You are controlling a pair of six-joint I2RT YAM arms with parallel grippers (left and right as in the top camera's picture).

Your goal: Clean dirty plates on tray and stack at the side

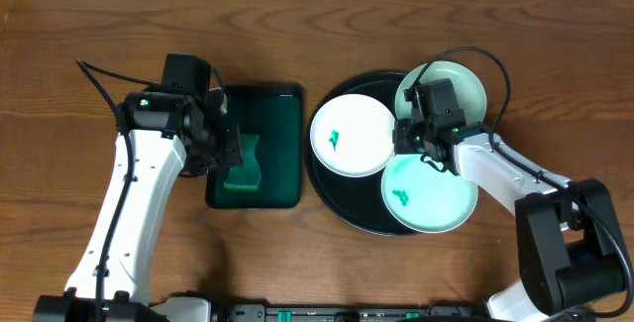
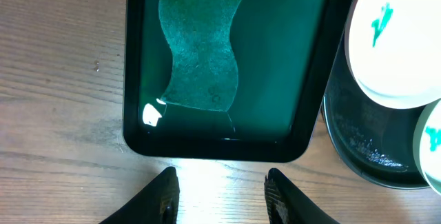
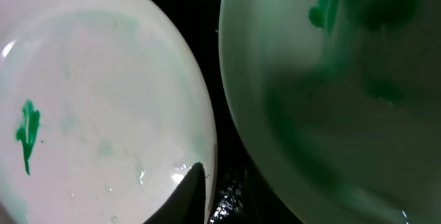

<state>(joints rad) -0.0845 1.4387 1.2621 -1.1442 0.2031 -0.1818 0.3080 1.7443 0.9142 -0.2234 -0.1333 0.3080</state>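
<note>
Wood-grain surface, pick-up step apparently: right gripper, closure unclear, at the black tray's 9 o'clock plate, needs a firm rim pinch; left gripper, fingers apart, hovers near the sponge.

My left white arm reaches forward, and the left black two-finger gripper points down with fingers spread and nothing between them. My right white arm folds inward; the right black two-finger gripper hangs low, both fingertips visible, jaws unreadable.

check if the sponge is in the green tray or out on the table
In the tray: the sponge lies flat on the floor of the green tray, inside its raised rim.
</note>
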